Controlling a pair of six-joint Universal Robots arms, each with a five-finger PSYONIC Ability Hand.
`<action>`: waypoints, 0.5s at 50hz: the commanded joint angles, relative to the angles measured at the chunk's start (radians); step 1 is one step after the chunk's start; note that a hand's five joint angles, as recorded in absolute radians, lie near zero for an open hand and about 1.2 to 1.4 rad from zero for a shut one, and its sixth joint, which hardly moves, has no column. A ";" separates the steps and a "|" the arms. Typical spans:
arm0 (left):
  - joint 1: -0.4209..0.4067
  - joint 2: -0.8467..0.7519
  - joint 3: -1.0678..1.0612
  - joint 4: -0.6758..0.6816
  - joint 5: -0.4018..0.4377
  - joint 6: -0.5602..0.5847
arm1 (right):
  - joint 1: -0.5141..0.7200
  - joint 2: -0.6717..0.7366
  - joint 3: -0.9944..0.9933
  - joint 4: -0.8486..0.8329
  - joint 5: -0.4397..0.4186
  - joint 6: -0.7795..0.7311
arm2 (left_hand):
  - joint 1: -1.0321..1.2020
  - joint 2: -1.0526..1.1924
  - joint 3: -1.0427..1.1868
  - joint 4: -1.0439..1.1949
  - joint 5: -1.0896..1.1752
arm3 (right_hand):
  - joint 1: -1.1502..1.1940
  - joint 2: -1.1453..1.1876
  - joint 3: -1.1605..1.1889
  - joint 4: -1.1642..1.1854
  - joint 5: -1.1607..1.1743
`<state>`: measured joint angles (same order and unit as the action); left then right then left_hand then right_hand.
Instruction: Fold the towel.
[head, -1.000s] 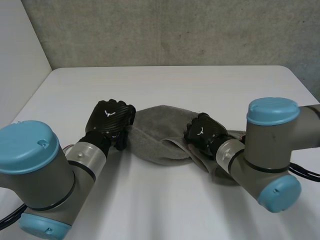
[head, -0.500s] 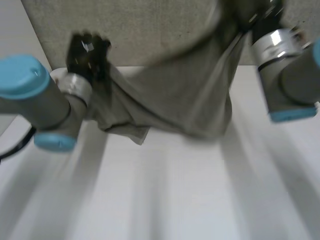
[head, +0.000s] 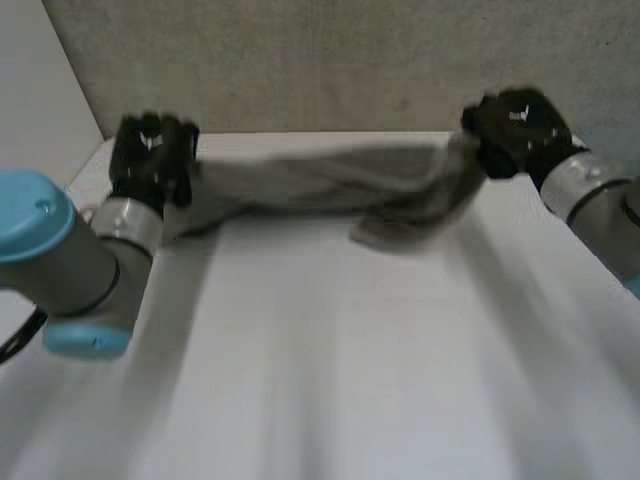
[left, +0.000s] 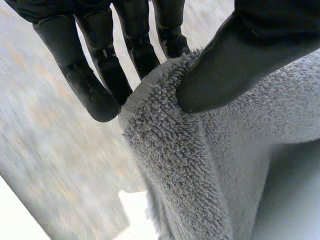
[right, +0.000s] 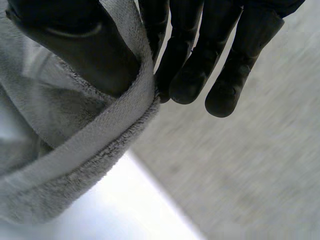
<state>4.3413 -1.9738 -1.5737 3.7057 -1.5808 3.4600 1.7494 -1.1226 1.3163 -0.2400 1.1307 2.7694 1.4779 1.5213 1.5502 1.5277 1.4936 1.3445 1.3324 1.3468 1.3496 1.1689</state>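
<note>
A grey towel (head: 330, 185) stretches between my two hands over the far part of the white table (head: 330, 380), sagging at its right part. My left hand (head: 152, 155) grips the towel's left end; in the left wrist view the thumb (left: 235, 65) presses the towel (left: 200, 165) edge against the fingers (left: 95, 85). My right hand (head: 515, 130) holds the towel's right end; in the right wrist view its thumb (right: 75, 45) pinches the towel (right: 85, 150) hem against the fingers (right: 190, 70).
A grey concrete wall (head: 330, 60) rises behind the table's far edge. A white panel (head: 30, 110) stands at the far left. Bare table top lies between the towel and the near edge.
Both hands rose from the table with the towel, lifted it high, and now have come down and apart, pulling the towel out lengthwise near the far edge.
</note>
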 joint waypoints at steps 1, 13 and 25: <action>-0.003 0.027 -0.192 -0.099 0.071 0.065 | -0.053 0.038 0.081 0.260 -0.017 -0.190 | -0.082 -0.125 -0.154 -0.131 -0.272 | 0.052 0.064 0.049 0.047 0.053; -0.035 0.050 -0.226 -0.107 0.068 0.096 | -0.070 0.021 0.257 0.144 -0.022 -0.248 | -0.082 -0.125 -0.154 -0.131 -0.272 | -0.749 -0.737 -0.751 -0.754 -0.748; -0.032 0.046 -0.212 -0.101 0.068 0.091 | -0.068 -0.105 0.498 -0.151 -0.037 -0.258 | -0.082 -0.125 -0.154 -0.131 -0.272 | -0.998 -0.986 -1.001 -1.003 -0.997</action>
<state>4.3055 -1.9245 -1.7881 3.6022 -1.5139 3.5529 1.6786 -1.1833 1.7181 -0.2806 1.1019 2.5193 1.4779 1.5213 1.5505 1.5277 1.4936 0.4157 0.4260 0.4038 0.4006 0.1941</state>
